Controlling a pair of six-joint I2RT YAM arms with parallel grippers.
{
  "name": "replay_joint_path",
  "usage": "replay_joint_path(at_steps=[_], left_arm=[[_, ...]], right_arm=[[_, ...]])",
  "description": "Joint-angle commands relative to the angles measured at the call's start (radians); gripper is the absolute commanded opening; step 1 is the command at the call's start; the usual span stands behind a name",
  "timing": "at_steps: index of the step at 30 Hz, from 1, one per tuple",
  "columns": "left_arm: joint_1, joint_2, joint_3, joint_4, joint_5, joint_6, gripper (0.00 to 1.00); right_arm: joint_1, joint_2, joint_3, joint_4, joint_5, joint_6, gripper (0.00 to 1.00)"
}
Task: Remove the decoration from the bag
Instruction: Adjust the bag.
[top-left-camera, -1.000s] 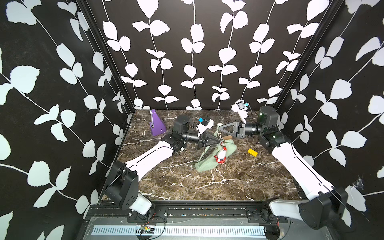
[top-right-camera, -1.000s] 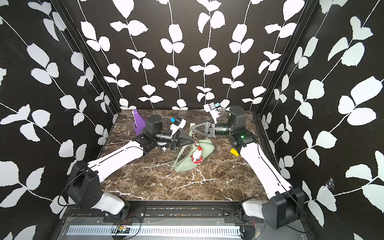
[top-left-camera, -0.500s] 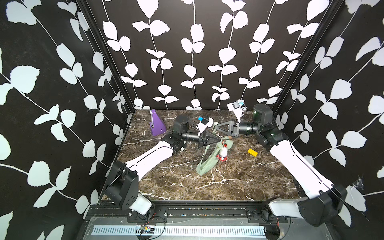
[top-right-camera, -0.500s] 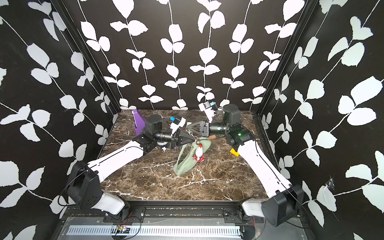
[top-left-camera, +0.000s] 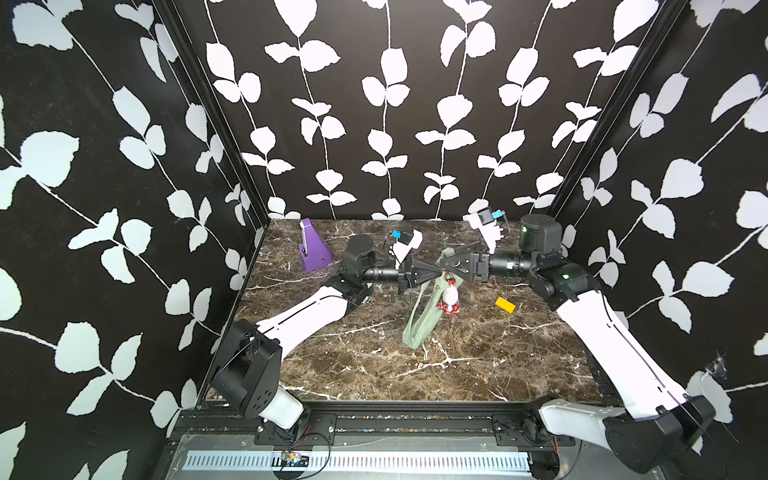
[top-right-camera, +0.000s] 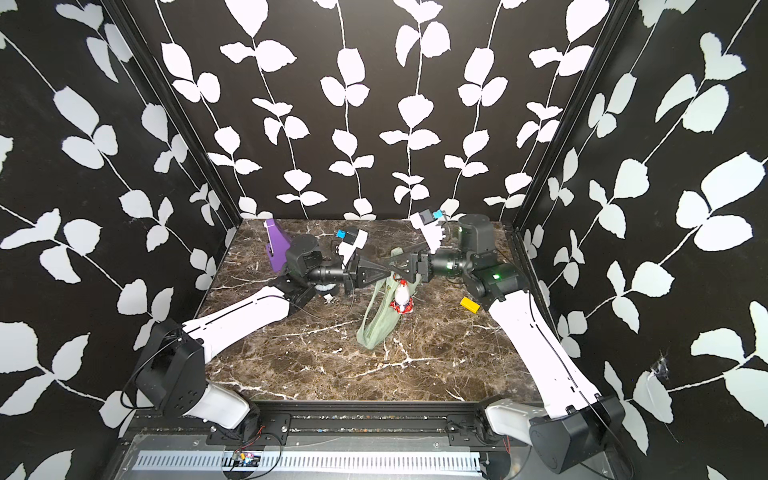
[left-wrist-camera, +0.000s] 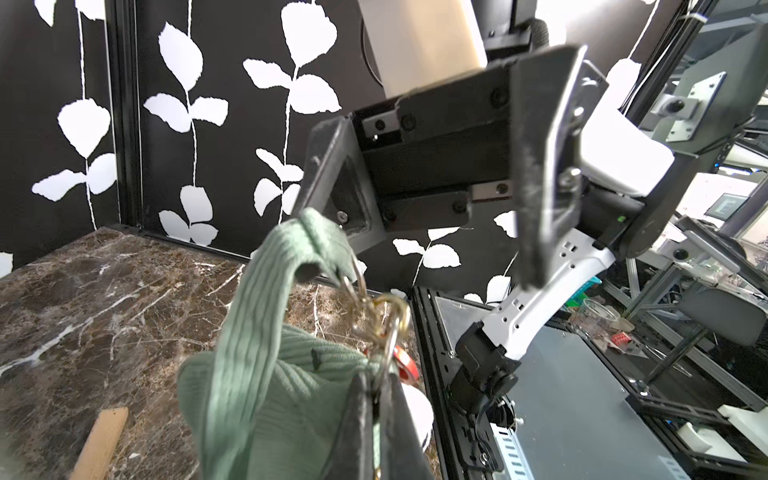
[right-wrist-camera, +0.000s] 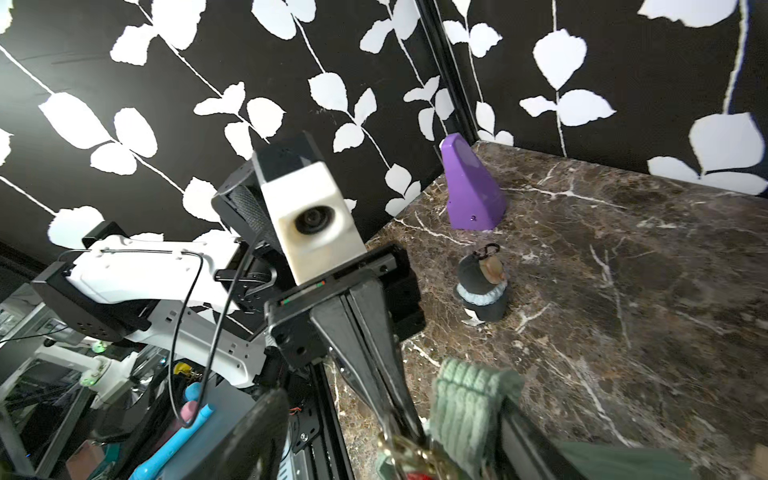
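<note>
The sage-green bag (top-left-camera: 422, 320) (top-right-camera: 376, 324) hangs in a narrow fold, its low end on the marble. The decoration (top-left-camera: 449, 298) (top-right-camera: 402, 300), a white and red figure, dangles from a gold clasp (left-wrist-camera: 386, 309) by the strap's end. My left gripper (top-left-camera: 439, 272) (left-wrist-camera: 376, 392) is shut on that clasp's lower ring, with green fabric pressed beside it. Facing it tip to tip, my right gripper (top-left-camera: 451, 265) (right-wrist-camera: 390, 440) is open; its fingers (left-wrist-camera: 536, 187) stand either side of the folded strap (right-wrist-camera: 469, 399) and clasp without gripping them.
A purple wedge (top-left-camera: 313, 249) (right-wrist-camera: 471, 187) stands at the back left. A yellow block (top-left-camera: 505, 305) (top-right-camera: 469, 304) lies right of the bag, below the right forearm. A small dark figurine (right-wrist-camera: 482, 286) stands near the left arm's wrist. Walls close in the back and both sides.
The right gripper has gone from shut to open and has moved slightly right. The bag now hangs narrower and straighter. The left gripper stays shut in place.
</note>
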Motion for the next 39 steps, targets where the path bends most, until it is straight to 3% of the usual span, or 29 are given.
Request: replay_joint_path(at_steps=[1, 11, 15, 20, 27, 30, 33, 39], left_arm=[[0.007, 0.008, 0.008, 0.121, 0.025, -0.067, 0.00], [0.008, 0.021, 0.015, 0.168, 0.051, -0.123, 0.00], [0.009, 0.025, 0.020, 0.165, 0.054, -0.120, 0.00], [0.014, 0.022, 0.020, 0.163, 0.041, -0.117, 0.00], [0.018, 0.001, 0.023, 0.059, 0.030, -0.022, 0.00], [0.020, -0.003, 0.025, 0.025, 0.025, 0.006, 0.00], [0.021, 0.000, 0.030, 0.012, 0.028, 0.015, 0.00], [0.021, 0.003, 0.033, 0.005, 0.034, 0.020, 0.00]], right_arm=[[-0.032, -0.004, 0.005, -0.033, 0.014, -0.039, 0.76], [-0.101, 0.054, 0.025, -0.075, 0.060, 0.011, 0.77], [-0.105, 0.050, 0.013, -0.034, -0.014, 0.026, 0.67], [-0.126, 0.029, -0.042, -0.035, -0.013, 0.028, 0.66], [-0.147, 0.054, -0.063, -0.042, 0.012, 0.206, 0.64], [-0.149, 0.056, -0.110, 0.087, -0.065, 0.343, 0.50], [-0.148, 0.053, -0.127, 0.136, -0.074, 0.391, 0.33], [-0.147, 0.061, -0.107, 0.038, -0.048, 0.370, 0.29]])
